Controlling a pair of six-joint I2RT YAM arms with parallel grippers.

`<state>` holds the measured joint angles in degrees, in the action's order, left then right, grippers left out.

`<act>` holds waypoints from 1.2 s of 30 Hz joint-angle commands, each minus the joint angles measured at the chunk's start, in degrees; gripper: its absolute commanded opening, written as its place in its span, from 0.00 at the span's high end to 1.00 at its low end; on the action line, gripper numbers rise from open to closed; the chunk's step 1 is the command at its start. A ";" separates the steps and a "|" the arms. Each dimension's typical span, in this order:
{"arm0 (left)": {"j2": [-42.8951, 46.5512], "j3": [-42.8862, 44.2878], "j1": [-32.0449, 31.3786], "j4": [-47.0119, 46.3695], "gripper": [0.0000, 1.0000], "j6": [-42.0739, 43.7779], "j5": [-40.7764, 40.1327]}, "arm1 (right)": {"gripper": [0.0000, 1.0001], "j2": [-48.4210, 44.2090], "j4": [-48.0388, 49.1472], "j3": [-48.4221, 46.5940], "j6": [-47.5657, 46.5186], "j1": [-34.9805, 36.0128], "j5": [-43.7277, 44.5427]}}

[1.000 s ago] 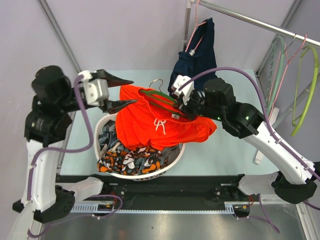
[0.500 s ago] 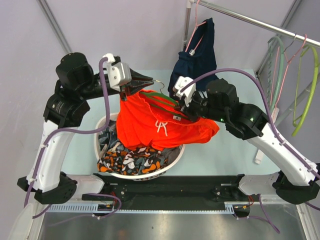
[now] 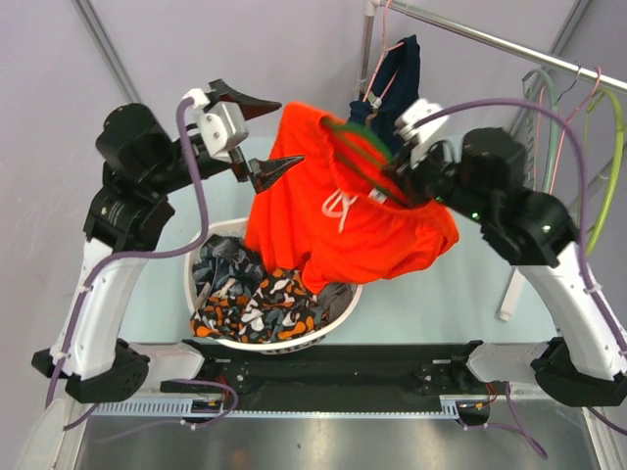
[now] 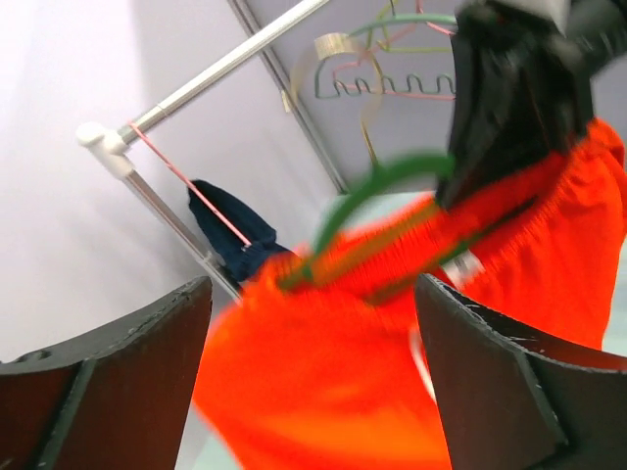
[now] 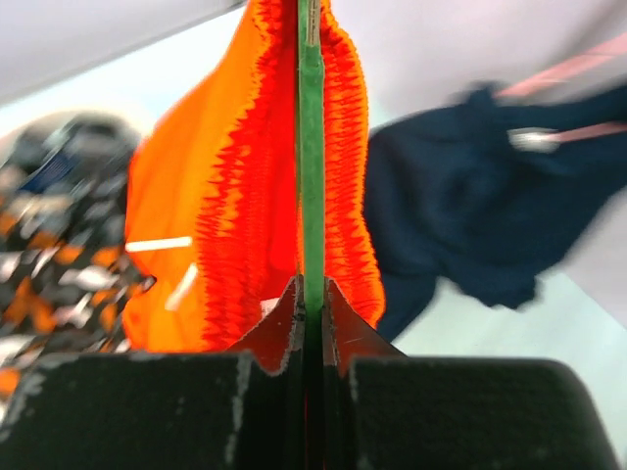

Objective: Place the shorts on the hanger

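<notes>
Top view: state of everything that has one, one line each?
shorts: draped on hanger, held above basket
hanger: pinched in right gripper
right gripper: shut on hanger
left gripper: open, empty
navy garment: hanging from rail
basket: holds patterned cloth

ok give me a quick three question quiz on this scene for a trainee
1. True or false: the left pincer is shut on the shorts.
2. What does the right pincer grip? A the green hanger; B the pink hanger; C the navy garment.
3. Fill in: the patterned cloth lies in the white ____.

Key:
1. False. It is open and holds nothing.
2. A. The shorts hang from that hanger.
3. basket
</notes>
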<state>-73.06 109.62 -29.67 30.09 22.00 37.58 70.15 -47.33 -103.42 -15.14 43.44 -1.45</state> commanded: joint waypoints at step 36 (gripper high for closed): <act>12.85 -24.45 -0.12 -3.54 0.06 0.68 -2.25 | 1.00 -21.02 -31.32 -21.48 2.21 -25.86 -5.05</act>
<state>-61.71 86.70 -29.67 26.33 22.79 33.65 49.89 -78.15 -124.70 -13.78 19.70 -4.43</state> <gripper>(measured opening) 0.941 0.044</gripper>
